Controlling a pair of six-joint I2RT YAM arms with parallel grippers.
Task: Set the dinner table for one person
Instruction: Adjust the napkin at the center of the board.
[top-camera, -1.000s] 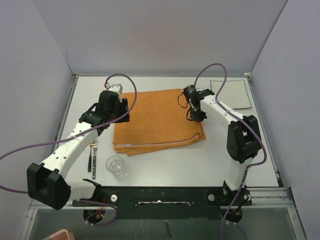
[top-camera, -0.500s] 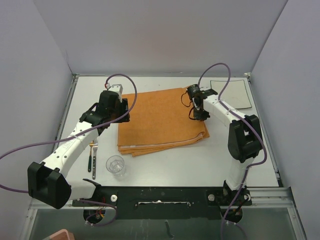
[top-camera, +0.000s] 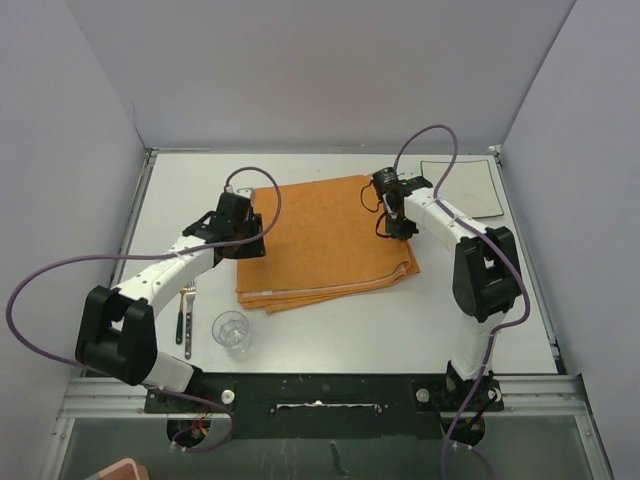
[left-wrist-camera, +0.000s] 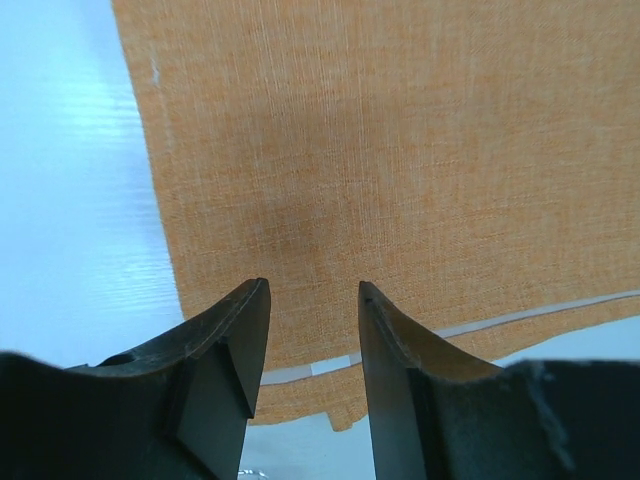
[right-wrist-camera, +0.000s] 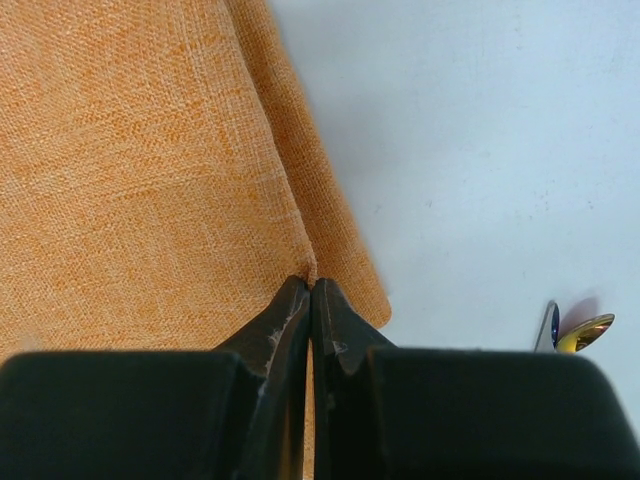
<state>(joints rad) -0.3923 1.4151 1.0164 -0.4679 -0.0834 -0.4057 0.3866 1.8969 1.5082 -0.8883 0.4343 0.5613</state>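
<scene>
Your right gripper (right-wrist-camera: 311, 283) has its fingers clenched together on a raised pinch of the orange cloth (right-wrist-camera: 130, 180), just inside the cloth's right edge. Your left gripper (left-wrist-camera: 312, 290) hangs with its fingers released and parted above the same cloth, near its left edge, grasping nothing.

The orange cloth (top-camera: 325, 240) is folded in layers that show along its near edge and lies at the middle of the dinner table (top-camera: 330, 330), tilted slightly. Bare tabletop runs along every side of it: a wide band between its near edge and the arm bases, a strip on the left, and another on the right.

In the right wrist view a small shiny gold-and-blue object (right-wrist-camera: 572, 332) peeks in at the near right, too little of it showing to name.

At the near left a fork (top-camera: 184, 310) with a dark handle lies beside a clear glass (top-camera: 231, 330), both well apart from the cloth. A flat square white plate (top-camera: 460, 188) sits at the far right corner.

The table is off-white and smooth with thin metal edging. Pale grey-lilac walls (top-camera: 320, 70) close it in on the left, far and right sides, and purple cables (top-camera: 60, 275) loop from both arms.
</scene>
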